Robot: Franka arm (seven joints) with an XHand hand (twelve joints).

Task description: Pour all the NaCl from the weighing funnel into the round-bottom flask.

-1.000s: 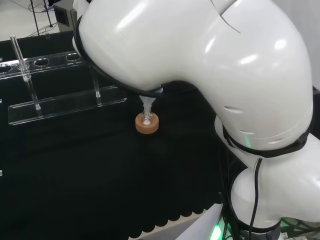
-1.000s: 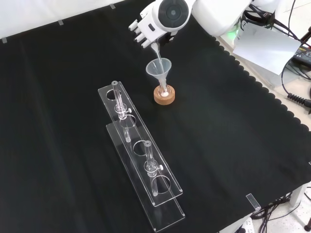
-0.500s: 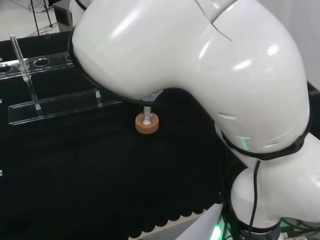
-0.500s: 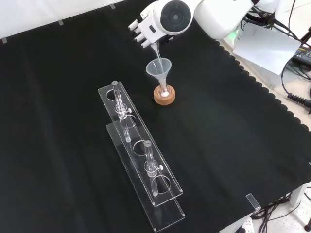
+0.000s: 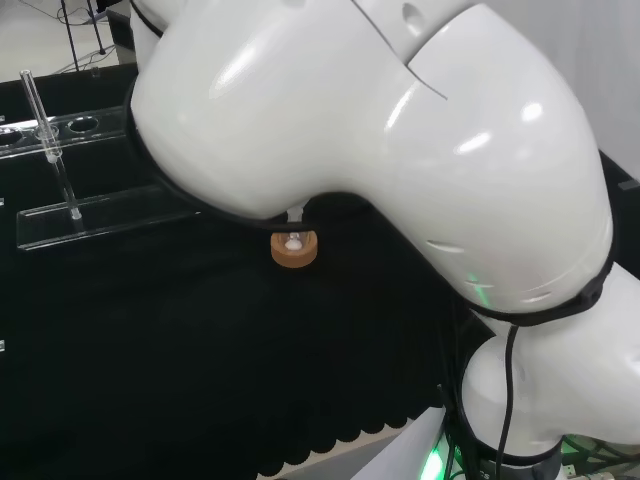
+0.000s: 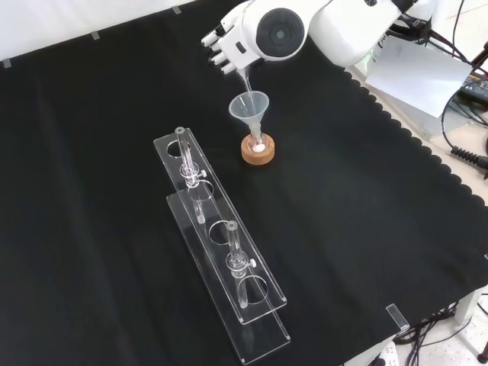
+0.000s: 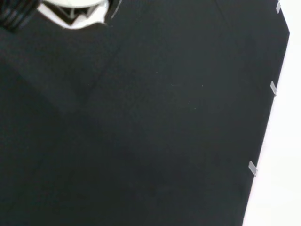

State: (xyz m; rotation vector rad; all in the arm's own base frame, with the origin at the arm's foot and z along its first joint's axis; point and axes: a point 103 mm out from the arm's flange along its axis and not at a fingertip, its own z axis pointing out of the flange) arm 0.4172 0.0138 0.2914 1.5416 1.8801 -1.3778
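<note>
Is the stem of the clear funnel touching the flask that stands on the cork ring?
Touching. In the front view the clear funnel stands with its stem down in the neck of the flask on the cork ring.

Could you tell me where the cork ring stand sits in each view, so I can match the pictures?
Head view: cork ring at centre, just below the white arm link.
Front view: cork ring upper centre, under the clear funnel.
Wrist view: black cloth, no ring.
Shared landmark: the acrylic rack.
</note>
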